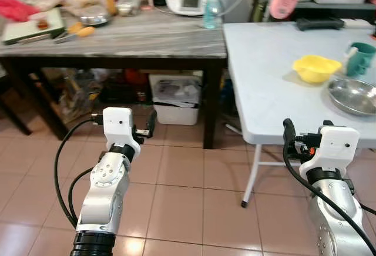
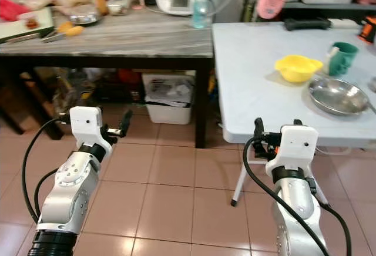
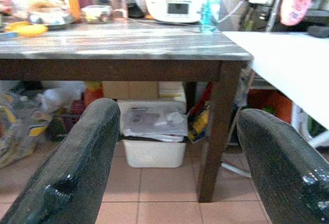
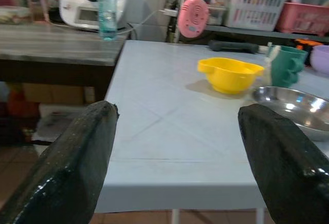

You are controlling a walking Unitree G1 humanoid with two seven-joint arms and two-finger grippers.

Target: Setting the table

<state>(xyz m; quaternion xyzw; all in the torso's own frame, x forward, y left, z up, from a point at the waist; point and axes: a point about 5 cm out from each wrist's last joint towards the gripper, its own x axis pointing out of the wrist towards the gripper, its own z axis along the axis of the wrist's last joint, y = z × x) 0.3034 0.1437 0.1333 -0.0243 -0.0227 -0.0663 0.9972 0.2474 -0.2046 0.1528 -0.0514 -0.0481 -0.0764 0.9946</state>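
Grippers, left (image 3: 169, 167) and right (image 4: 175, 167), both gape wide, empty, before the two tables (image 1: 264, 80); yellow bowl (image 4: 229, 73) spout points left, near steel bowl (image 4: 295, 108).

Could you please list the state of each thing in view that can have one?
Left tool: open, empty.
Right tool: open, empty.
Yellow bowl: upright, looks empty.
Steel bowl: upright, empty.
Green mug: upright.
Water bottle: standing.
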